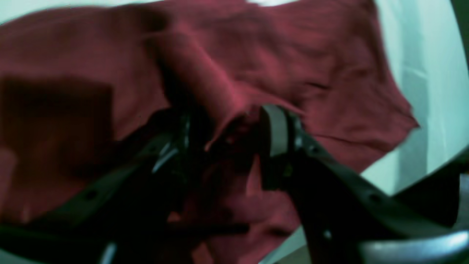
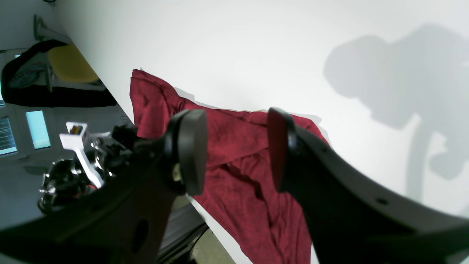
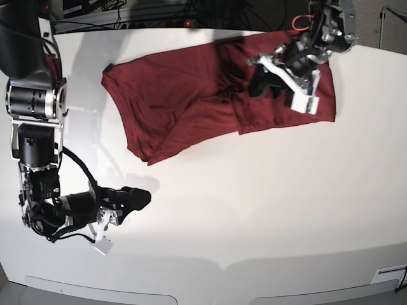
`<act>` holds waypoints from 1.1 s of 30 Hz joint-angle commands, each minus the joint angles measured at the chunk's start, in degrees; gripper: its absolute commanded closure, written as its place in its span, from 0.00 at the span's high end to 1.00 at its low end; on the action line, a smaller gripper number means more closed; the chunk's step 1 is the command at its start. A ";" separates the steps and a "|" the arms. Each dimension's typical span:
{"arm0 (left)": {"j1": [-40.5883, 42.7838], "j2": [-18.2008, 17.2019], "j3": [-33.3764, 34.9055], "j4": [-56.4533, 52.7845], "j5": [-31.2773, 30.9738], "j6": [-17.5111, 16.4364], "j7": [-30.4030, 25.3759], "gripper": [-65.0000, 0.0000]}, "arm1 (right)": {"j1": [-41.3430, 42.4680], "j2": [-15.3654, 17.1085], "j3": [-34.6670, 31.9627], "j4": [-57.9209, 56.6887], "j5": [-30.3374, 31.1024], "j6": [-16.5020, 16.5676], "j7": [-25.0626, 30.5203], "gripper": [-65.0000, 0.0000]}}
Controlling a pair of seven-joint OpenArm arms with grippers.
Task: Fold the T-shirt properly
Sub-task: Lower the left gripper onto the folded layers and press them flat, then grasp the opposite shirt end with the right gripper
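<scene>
The T-shirt, dark red and creased, lies spread across the far middle of the white table. My left gripper hangs low over its right part. In the left wrist view the left gripper is open, its fingers standing either side of a raised ridge of the T-shirt. My right gripper is open over bare table near the front left, apart from the cloth. In the right wrist view the right gripper holds nothing, and the T-shirt lies beyond its pads.
Cables run behind the table's far edge. A yellow seat and a dark bag stand off the table in the right wrist view. An arm's shadow falls on the table top.
</scene>
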 commanded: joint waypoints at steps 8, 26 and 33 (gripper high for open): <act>-3.76 0.09 5.99 0.90 -0.39 5.07 -3.30 0.35 | 2.05 0.61 0.20 0.87 1.57 0.25 0.47 0.42; -9.68 0.70 7.28 12.17 11.96 6.29 -1.03 0.35 | -0.90 13.49 0.17 0.85 9.64 0.25 0.47 0.42; -9.64 0.70 -1.92 12.92 13.51 6.60 -1.03 0.35 | -10.62 13.84 0.17 0.83 9.64 0.25 0.47 0.42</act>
